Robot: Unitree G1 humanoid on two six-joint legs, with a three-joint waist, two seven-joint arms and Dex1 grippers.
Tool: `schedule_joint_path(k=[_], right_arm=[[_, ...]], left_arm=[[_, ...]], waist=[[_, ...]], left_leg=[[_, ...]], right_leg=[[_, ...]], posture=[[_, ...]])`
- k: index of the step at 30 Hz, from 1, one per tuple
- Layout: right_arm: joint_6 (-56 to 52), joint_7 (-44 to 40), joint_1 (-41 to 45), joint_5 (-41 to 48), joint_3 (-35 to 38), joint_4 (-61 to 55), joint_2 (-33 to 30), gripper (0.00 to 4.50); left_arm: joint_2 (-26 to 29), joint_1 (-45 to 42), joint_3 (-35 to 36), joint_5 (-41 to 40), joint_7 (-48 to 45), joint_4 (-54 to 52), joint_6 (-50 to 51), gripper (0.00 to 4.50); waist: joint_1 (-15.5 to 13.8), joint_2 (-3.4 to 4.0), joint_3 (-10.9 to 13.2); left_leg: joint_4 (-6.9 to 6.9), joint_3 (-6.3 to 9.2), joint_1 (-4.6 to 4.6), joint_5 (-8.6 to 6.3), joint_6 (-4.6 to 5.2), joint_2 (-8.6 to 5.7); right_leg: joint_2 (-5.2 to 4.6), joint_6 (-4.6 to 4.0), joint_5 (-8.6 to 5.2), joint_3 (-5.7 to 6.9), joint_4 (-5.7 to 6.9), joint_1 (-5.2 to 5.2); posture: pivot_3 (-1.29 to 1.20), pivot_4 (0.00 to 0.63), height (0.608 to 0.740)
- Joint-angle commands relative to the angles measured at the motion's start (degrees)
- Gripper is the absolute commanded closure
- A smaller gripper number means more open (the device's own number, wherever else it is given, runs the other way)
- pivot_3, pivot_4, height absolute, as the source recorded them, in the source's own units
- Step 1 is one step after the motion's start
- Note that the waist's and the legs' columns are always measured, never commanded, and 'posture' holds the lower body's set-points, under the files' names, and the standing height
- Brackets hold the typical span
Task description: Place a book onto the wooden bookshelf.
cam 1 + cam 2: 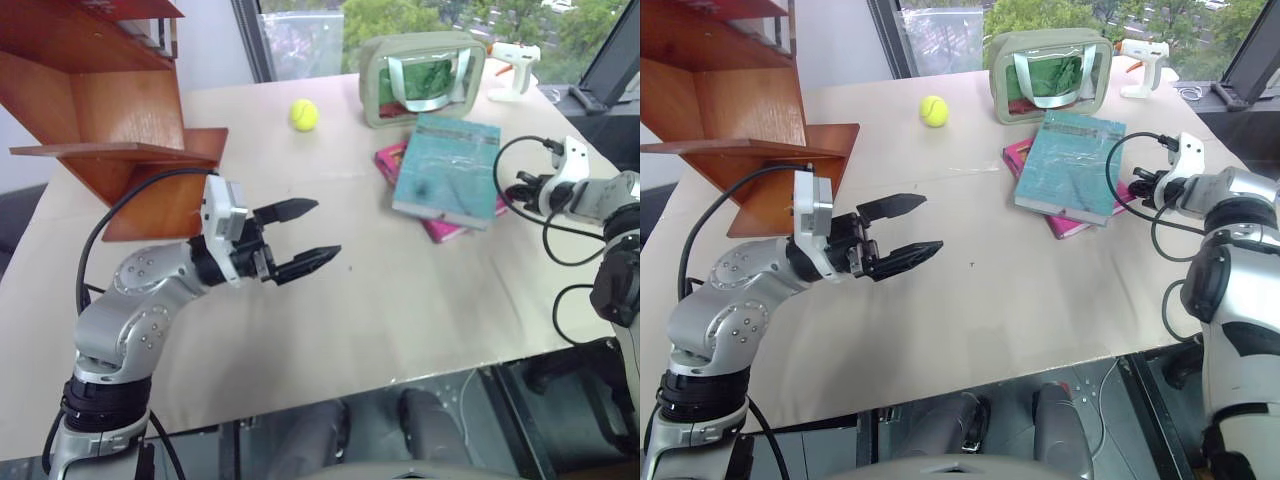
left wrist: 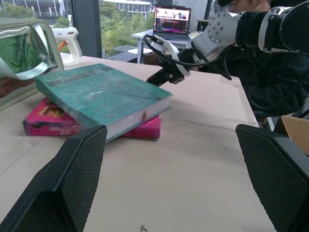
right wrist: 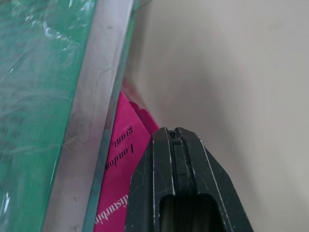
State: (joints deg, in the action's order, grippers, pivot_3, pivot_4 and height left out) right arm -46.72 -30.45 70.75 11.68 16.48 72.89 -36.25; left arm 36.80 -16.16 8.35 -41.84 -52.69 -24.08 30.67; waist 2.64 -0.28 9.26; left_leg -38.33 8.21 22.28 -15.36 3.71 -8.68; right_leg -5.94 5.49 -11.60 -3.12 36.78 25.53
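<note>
The teal book (image 1: 448,170) lies flat on the pale surface (image 1: 400,300), resting on a pink book (image 1: 440,225), its long axis running away from the robot toward the green-windowed case (image 1: 420,80). The right end effector (image 2: 157,77), fingers clenched together, sits just beside the book's right edge, perhaps touching it. The left end effector (image 1: 305,238) hangs released, well apart, near the wooden bookshelf (image 1: 110,110)
</note>
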Motion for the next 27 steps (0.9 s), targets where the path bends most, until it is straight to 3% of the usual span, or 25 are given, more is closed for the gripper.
schedule_joint_path(k=[1,6,13,16,21,24,27], right_arm=[[-5.50,-3.36,-1.01,0.31,-1.16,-2.28,0.22,4.48],[-13.28,-6.79,-5.00,1.17,-3.89,-14.29,-0.89,4.48],[-30.57,-6.74,-23.96,8.27,-5.00,-63.63,-4.23,4.48],[-30.86,-3.77,-26.50,8.60,-3.93,-76.11,-4.22,4.48],[-26.17,-2.09,-23.44,9.43,-7.21,-83.75,-1.66,4.48],[-19.21,-1.74,-19.74,6.79,-13.99,-80.21,1.37,4.48],[-5.39,1.00,-15.59,-2.85,-23.98,-66.45,3.97,4.48]], left_arm=[[-0.09,-1.65,-0.15,0.16,-0.07,-0.03,-1.21,0.00],[-0.45,-2.53,-0.81,0.78,-0.10,0.94,-1.46,0.00],[-0.37,-2.79,-0.77,1.38,-0.06,1.83,-2.10,0.00],[-0.24,-2.55,-0.74,1.54,-0.13,2.07,-2.45,0.00],[-0.10,-2.22,-0.76,1.72,-0.11,2.07,-2.63,0.00],[0.03,-2.31,-0.79,2.25,-0.26,2.56,-2.96,0.00],[0.01,-2.15,-0.83,2.69,-0.17,2.41,-3.29,0.00]], waist=[[-0.19,0.00,0.00],[-0.29,0.01,0.01],[-0.75,0.05,0.00],[-0.38,0.09,-0.01],[-0.63,0.08,-0.01],[-0.27,0.08,-0.01],[-0.31,0.05,-0.03]], left_leg=[[0.00,0.00,0.00,0.00,0.00,0.00],[-0.01,0.01,0.08,0.00,0.00,-0.03],[-0.10,0.23,0.47,0.00,0.00,-0.04],[-0.12,0.11,0.41,0.00,0.00,-0.05],[-0.12,0.11,0.34,0.01,-0.02,-0.04],[-0.13,0.03,0.30,0.01,-0.02,-0.04],[-0.13,0.04,0.24,0.01,-0.02,-0.03]], right_leg=[[0.00,0.00,0.00,0.00,0.00,0.00],[-0.04,0.00,0.00,0.03,-0.02,0.04],[-0.07,0.00,0.00,0.24,-0.03,0.33],[-0.06,0.02,0.01,0.11,0.00,0.33],[-0.06,0.00,0.03,0.14,0.09,0.29],[-0.06,0.01,0.07,0.07,0.09,0.29],[-0.04,0.01,0.07,0.09,0.09,0.24]], posture=[[0.00,0.150,0.740],[0.00,0.150,0.740],[0.00,0.150,0.740],[0.00,0.150,0.740],[0.00,0.150,0.740],[0.00,0.150,0.740],[0.00,0.150,0.740]])
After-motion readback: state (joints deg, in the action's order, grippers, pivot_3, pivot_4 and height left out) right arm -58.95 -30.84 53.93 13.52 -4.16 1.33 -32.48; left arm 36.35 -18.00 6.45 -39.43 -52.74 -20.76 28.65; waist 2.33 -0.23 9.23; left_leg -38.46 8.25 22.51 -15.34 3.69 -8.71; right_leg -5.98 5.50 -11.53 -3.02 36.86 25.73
